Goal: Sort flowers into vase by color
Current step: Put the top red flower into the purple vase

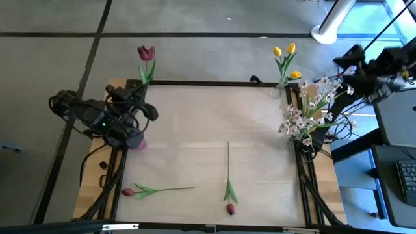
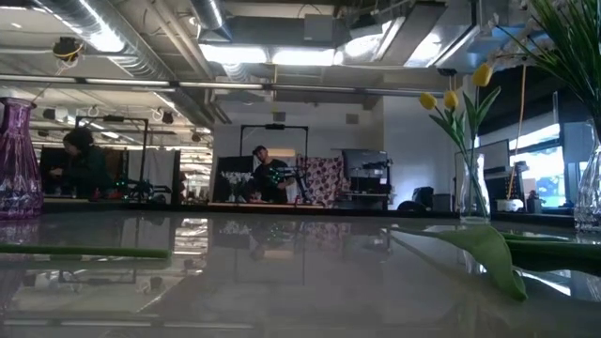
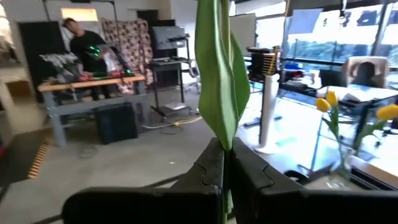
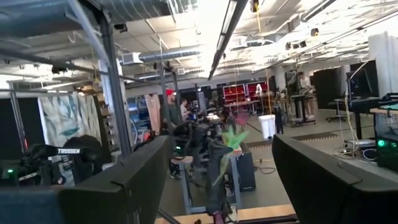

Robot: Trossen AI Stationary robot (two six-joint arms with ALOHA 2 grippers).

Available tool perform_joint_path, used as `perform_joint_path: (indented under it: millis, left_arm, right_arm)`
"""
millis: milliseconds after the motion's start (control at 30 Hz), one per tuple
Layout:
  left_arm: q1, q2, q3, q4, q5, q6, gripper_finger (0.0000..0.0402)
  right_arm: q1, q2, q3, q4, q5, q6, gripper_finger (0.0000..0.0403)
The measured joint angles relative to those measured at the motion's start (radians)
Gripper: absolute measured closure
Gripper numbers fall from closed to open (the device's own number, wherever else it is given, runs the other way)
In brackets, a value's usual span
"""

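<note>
My left gripper (image 1: pixel 140 96) is raised over the table's far left corner, shut on a dark red tulip (image 1: pixel 146 52). Its long green leaf (image 3: pixel 217 74) rises in front of the left wrist camera. Two more dark red tulips lie flat on the table, one near left (image 1: pixel 156 190) and one near the middle (image 1: pixel 229 185). A purple vase (image 1: pixel 137 143) stands at the left edge, below the left arm. Yellow tulips (image 1: pixel 286 62) stand in a clear vase at the far right. White blossoms (image 1: pixel 304 117) fill a vase at the right edge. My right gripper (image 4: pixel 227 186) is open, held off the table's far right. My left gripper pinches the tulip's green stem where the leaf begins (image 3: pixel 225 148) between its two shut fingers (image 3: pixel 205 174). The fingers lie level and across the stem. The flower is lifted clear of the table, and its bloom (image 1: pixel 146 52) reaches out past the table's far edge.
A black frame (image 1: pixel 214 82) borders the table. Cables hang at the right arm's base (image 1: pixel 338 127). In the low view the purple vase (image 2: pixel 14 160) stands left and the yellow tulips' vase (image 2: pixel 470 188) right. People work at benches in the room behind.
</note>
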Motion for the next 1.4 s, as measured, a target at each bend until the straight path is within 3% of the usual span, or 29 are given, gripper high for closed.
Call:
perform_joint_path:
  millis: [400, 767, 1067, 1233, 1400]
  left_arm:
    - [-0.203, -0.151, -0.387, 0.0, 0.0, -0.353, 0.0399]
    - [-0.283, -0.297, -0.488, 0.011, 0.0, -0.349, 0.0396]
    - [-0.37, -0.297, -0.418, 0.238, -0.002, -0.158, 0.0397]
    - [-0.439, -0.297, -0.4, 0.504, 0.012, 0.123, 0.0397]
    - [-0.496, -0.291, -0.395, 0.95, 0.207, 0.547, 0.0397]
  right_arm:
    - [0.0, 0.239, -0.048, 0.213, 0.002, -0.026, 0.0119]
    - [0.0, 0.341, -0.047, 0.348, -0.023, -0.059, 0.0119]
    - [-0.142, 0.529, -0.049, 0.534, -0.068, -0.196, 0.0119]
    - [-0.166, 0.558, -0.023, 0.552, -0.076, -0.184, 0.0119]
    - [-0.166, 0.594, -0.023, 0.553, -0.161, -0.172, 0.0119]
